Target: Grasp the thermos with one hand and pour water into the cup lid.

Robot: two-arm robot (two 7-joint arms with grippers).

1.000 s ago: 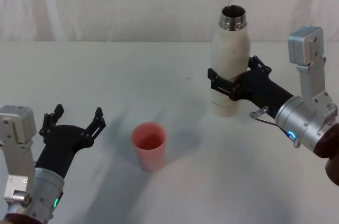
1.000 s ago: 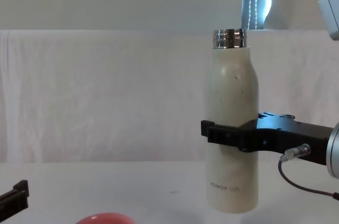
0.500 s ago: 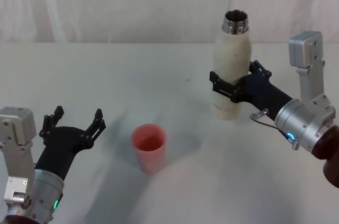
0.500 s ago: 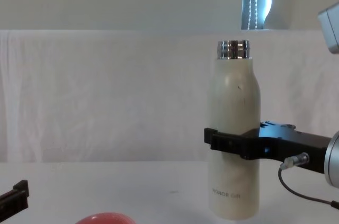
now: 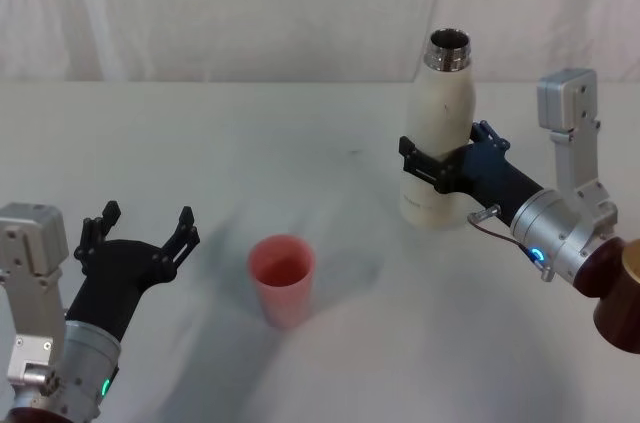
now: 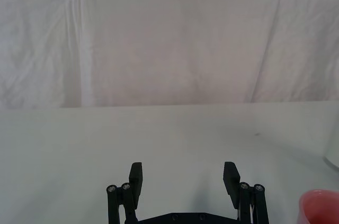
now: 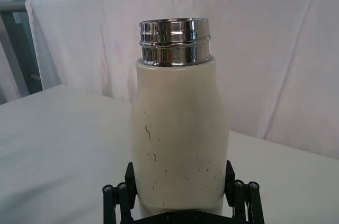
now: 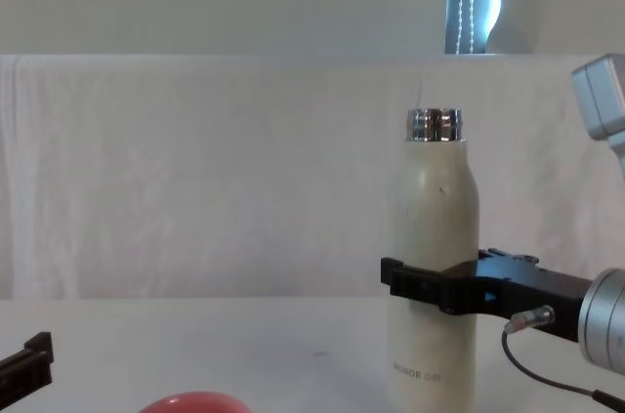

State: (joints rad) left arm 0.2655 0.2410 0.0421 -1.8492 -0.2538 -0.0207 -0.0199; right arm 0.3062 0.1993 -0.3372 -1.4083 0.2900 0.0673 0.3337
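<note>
Cream-white thermos (image 5: 436,153) stands upright, clamped mid-body in your right gripper (image 5: 437,165). Carry it level toward the cup lid (image 5: 283,278), well off to its left. Left gripper (image 5: 140,239) idles, fingers apart.

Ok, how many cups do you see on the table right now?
1: the cup lid, open side up, stands near the front middle of the table, between the open left hand and the thermos in the right hand.

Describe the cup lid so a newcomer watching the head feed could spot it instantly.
On the white table, look between the two arms, nearer the open left gripper. The small salmon-red cup lid stands there mouth up, far shorter than the tall cream-white thermos clamped in the right gripper.
</note>
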